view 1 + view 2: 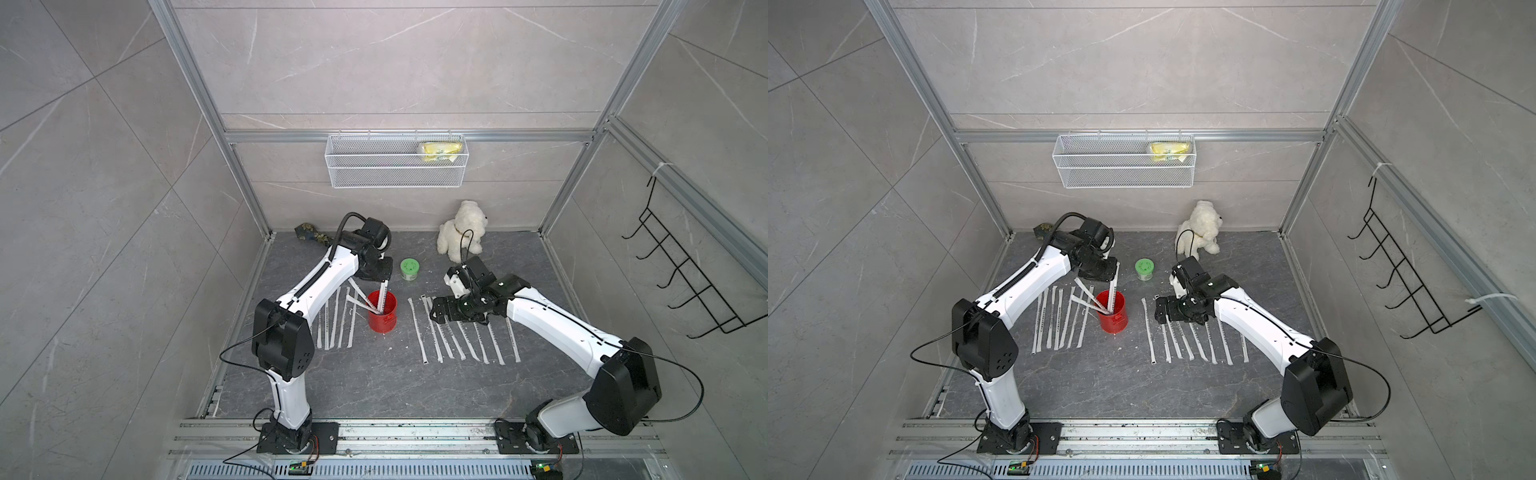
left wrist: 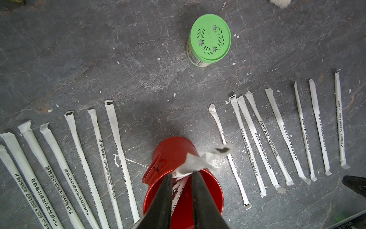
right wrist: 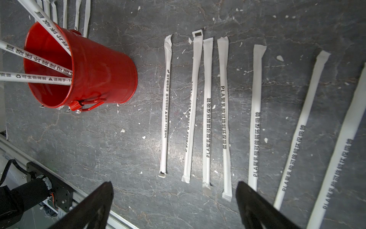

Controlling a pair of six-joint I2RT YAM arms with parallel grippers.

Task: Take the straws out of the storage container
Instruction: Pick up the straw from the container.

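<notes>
Three straws [image 3: 37, 59] lean in storage container [image 3: 103, 75] | left end effector [image 2: 181, 174] close about one tip, grip unclear | right end effector [image 3: 175, 184] spread, empty | your slanted pull could topple it

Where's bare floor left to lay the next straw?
Free: wide front floor before both straw rows; narrow strip between red can and right straw row. Crowded: left straw row, close beside the can.

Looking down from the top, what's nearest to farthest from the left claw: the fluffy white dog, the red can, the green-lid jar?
From the left claw, in a top view:
1. Red can, straight below it.
2. Green-lidded jar, off to its right.
3. White plush dog, farthest back and right.
</notes>
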